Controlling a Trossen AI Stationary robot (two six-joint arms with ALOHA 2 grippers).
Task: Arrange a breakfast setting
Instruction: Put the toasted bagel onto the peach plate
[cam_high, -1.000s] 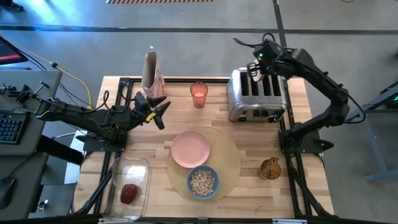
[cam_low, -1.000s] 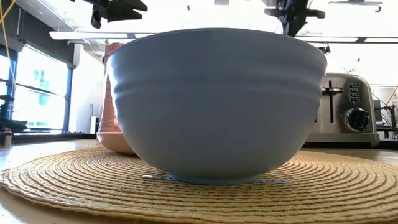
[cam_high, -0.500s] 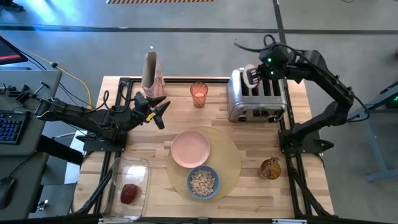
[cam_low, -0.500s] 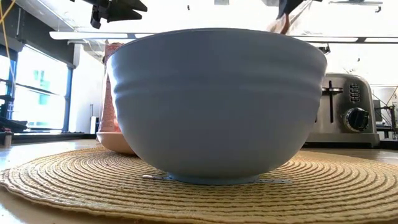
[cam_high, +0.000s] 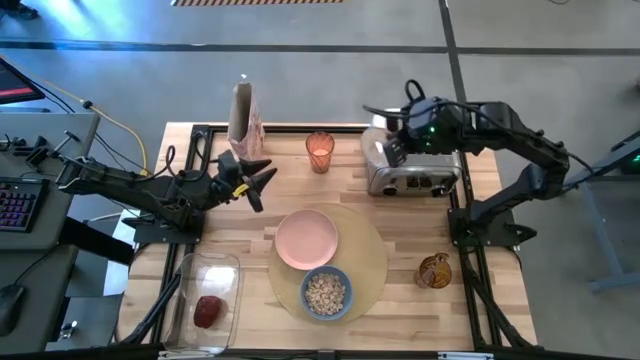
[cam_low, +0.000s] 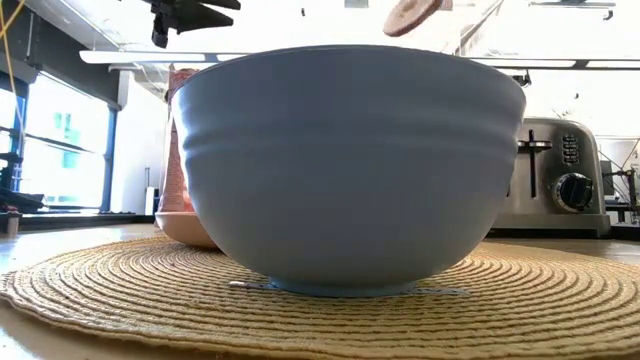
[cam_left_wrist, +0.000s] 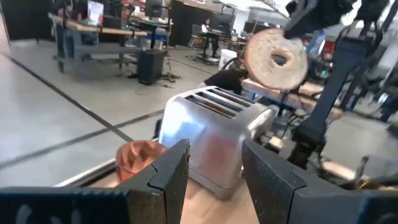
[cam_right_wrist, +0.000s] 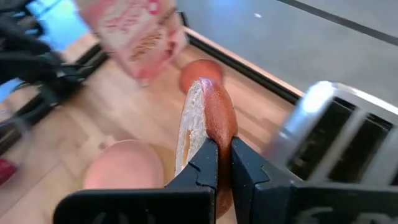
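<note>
My right gripper (cam_high: 392, 140) is shut on a bagel half (cam_right_wrist: 205, 124) in the air over the left end of the chrome toaster (cam_high: 415, 165). The bagel also shows in the left wrist view (cam_left_wrist: 275, 58) and the low view (cam_low: 410, 14). My left gripper (cam_high: 258, 180) is open and empty above the table's left side. On the round tan placemat (cam_high: 370, 262) sit the pink plate (cam_high: 307, 239) and the blue bowl (cam_high: 325, 292) with cereal. An amber glass (cam_high: 434, 270) stands right of the mat. A red apple (cam_high: 208, 310) lies in the clear container. No spoon shows. My right gripper pinches the bagel half at its rim (cam_right_wrist: 210, 138), one finger on the cut face and one on the brown crust side. The fingers come from the table's right, slanting down. The bagel stands on edge, lifted clear above the toaster.
A pink cereal box (cam_high: 243, 118) stands at the far edge, with an orange glass (cam_high: 320, 150) to its right. The clear container (cam_high: 205, 300) lies at the near left corner. Bare wood shows between the left gripper and the plate.
My right gripper has carried the bagel half from above the toaster's slots toward the table's left, to over the toaster's left end, and has tipped from pointing down to a more level slant. The bagel stays clear of the toaster.
</note>
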